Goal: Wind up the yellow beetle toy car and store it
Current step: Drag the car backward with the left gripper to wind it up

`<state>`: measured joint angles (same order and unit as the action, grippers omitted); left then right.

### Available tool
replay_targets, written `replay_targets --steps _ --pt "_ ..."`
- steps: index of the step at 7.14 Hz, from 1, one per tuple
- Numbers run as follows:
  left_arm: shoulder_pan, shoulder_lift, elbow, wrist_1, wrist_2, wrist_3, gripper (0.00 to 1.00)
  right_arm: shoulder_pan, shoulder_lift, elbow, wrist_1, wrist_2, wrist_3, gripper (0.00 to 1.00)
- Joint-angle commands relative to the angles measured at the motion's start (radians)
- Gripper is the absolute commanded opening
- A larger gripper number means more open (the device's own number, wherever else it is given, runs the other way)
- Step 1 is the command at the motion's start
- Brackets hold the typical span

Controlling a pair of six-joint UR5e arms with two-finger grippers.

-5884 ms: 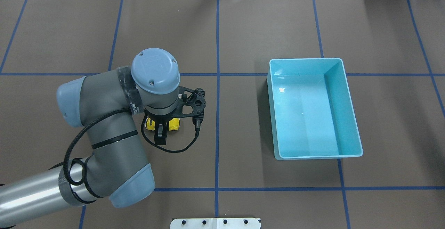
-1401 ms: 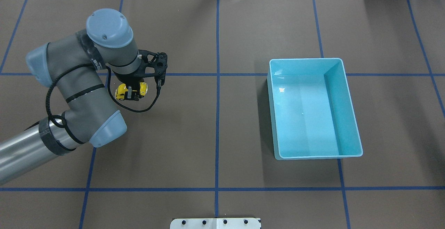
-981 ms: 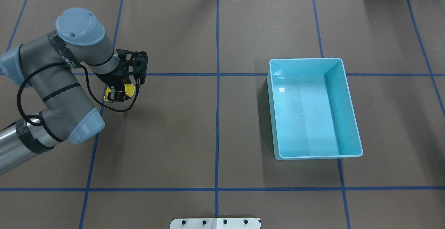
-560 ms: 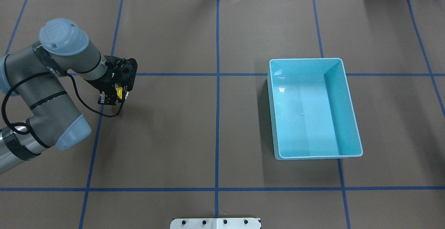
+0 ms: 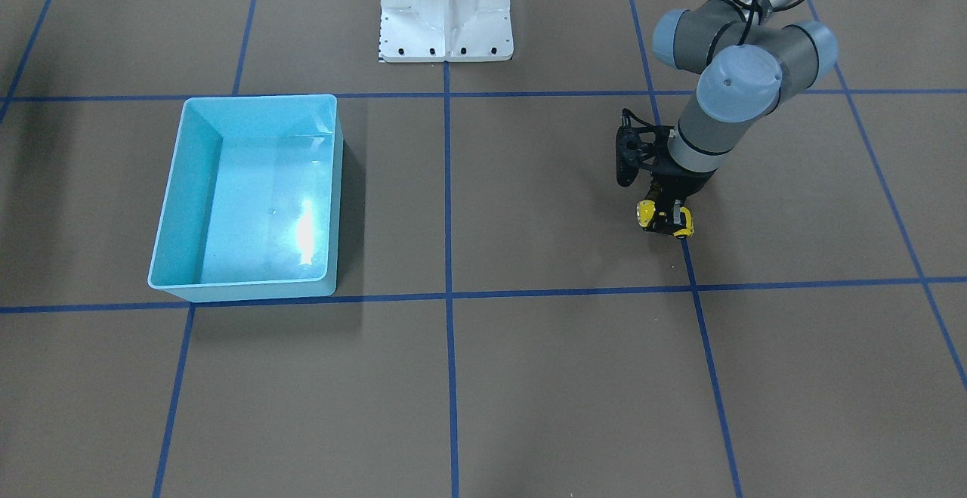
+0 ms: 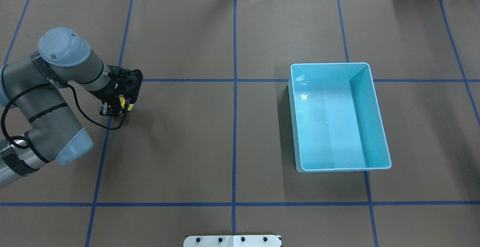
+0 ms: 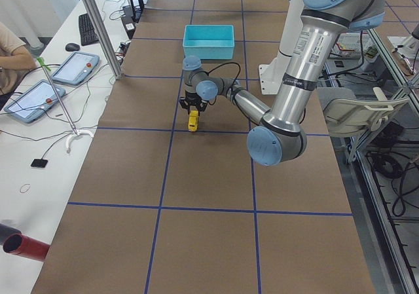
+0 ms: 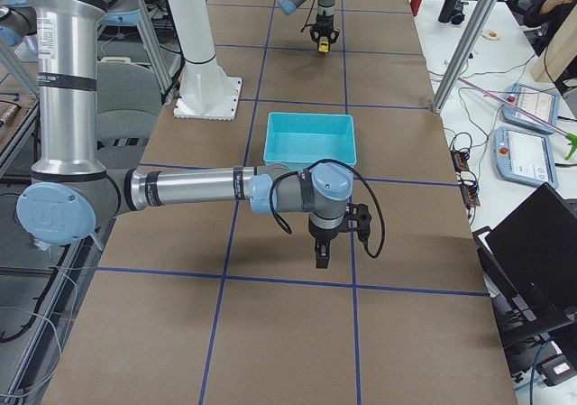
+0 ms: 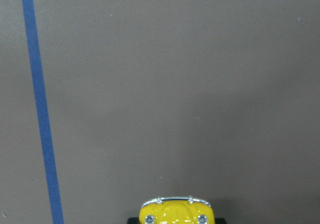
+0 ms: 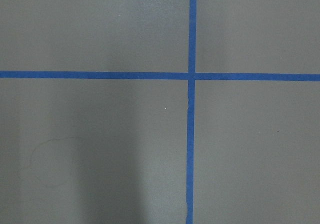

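We judge wind-up underway: left gripper (image 5: 666, 220) pinches the yellow beetle toy car (image 5: 644, 214), just above the table (image 5: 529, 369). Next, release toward bin (image 5: 177, 211).

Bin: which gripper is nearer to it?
Right. The right gripper hangs a short way past the bin; the left gripper, holding the car, is far off on its other side.

Left arm (image 6: 48, 104): grey tubular links, pale blue-grey domed, screw-studded joint caps (image 6: 60, 46), black tape bands (image 6: 18, 160), looped braided black cable (image 6: 110, 128), black left gripper (image 5: 666, 222).
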<state>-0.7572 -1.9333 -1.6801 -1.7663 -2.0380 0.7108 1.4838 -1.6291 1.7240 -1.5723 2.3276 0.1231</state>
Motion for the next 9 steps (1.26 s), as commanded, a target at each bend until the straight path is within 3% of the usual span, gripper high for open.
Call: replay_targets --steps 1,9 --pt "0.001 0.013 0.013 -0.030 -0.001 0.002 0.00 0.000 0.000 -0.001 0.000 -0.001 0.001 1.00" --pt "-0.004 0.049 0.050 -0.133 -0.002 0.013 0.00 0.001 -0.002 0.000 0.000 -0.001 -0.003 1.00"
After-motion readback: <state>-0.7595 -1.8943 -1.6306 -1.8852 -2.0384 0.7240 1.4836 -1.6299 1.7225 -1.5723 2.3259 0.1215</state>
